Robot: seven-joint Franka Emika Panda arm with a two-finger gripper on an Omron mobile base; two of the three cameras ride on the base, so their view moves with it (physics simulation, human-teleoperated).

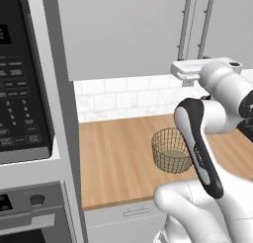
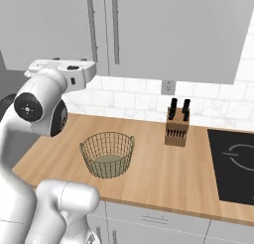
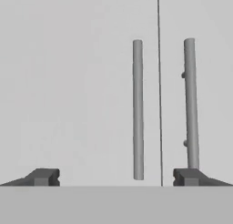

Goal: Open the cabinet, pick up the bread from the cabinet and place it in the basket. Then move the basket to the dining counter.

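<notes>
Basket empty on wood worktop, cabinet doors shut

A wooden knife block is standing upright on the wood surface to my right, near the white tile backsplash. A black cooktop is lying further right. A microwave is sitting above an oven at my left.

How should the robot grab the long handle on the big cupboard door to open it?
Grab the handle around its middle, coming straight at the shut cupboard from the front. It is a thin upright bar standing off the door, so open jaws fit either side.
</notes>
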